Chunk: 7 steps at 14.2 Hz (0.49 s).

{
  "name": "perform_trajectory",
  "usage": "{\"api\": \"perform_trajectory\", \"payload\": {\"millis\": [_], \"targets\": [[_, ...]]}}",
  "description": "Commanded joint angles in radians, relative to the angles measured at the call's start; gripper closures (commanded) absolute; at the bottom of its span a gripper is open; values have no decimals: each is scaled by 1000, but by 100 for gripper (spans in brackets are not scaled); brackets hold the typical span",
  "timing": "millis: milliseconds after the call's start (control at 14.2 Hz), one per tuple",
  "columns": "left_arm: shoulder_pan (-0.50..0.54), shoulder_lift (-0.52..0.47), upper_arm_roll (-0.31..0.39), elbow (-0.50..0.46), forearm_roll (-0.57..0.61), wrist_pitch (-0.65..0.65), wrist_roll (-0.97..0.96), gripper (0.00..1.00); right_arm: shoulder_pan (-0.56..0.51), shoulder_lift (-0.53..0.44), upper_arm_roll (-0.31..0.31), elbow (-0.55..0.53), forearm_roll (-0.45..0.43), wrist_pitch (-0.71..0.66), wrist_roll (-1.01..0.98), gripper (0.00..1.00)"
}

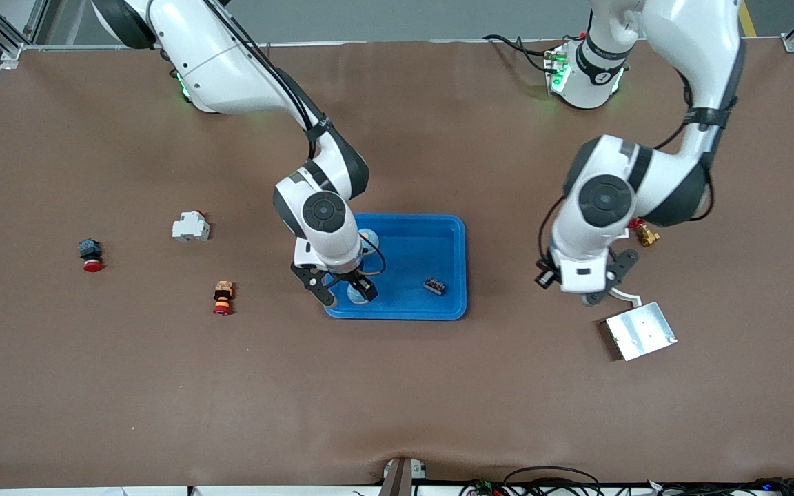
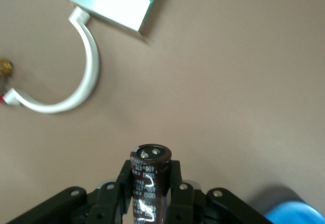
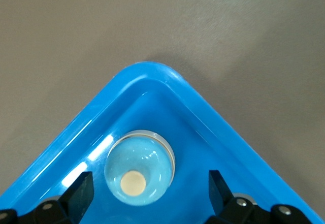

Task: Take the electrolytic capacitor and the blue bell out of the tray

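The light blue bell [image 3: 139,168] sits in the blue tray [image 1: 452,227], in the corner nearest the front camera at the right arm's end; it also shows in the front view [image 1: 354,295]. My right gripper [image 3: 148,188] hangs open just above it, one finger on each side, not touching; it also shows in the front view [image 1: 343,291]. My left gripper [image 2: 151,177] is shut on a dark brown capacitor [image 2: 150,176] and holds it upright over bare table. In the front view the left gripper [image 1: 593,296] is between the tray and a silver box, and the capacitor is hidden under the hand.
A small black part [image 1: 434,285] lies in the tray. A silver box [image 1: 639,331] with a curved white handle [image 2: 86,82] lies by the left gripper, a brass fitting [image 1: 646,236] farther off. A white breaker [image 1: 190,226] and two push buttons [image 1: 91,255] [image 1: 222,297] lie toward the right arm's end.
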Motion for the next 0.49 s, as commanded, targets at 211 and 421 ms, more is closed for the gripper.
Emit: {"api": "perform_trajectory", "payload": {"millis": [211, 421], "targets": [[133, -31, -10, -89, 44, 8, 223, 100, 9, 63, 4, 44, -25, 26, 50, 0], [208, -17, -12, -116, 90, 12, 335, 100, 13, 77, 4, 59, -26, 28, 58, 0]]}}
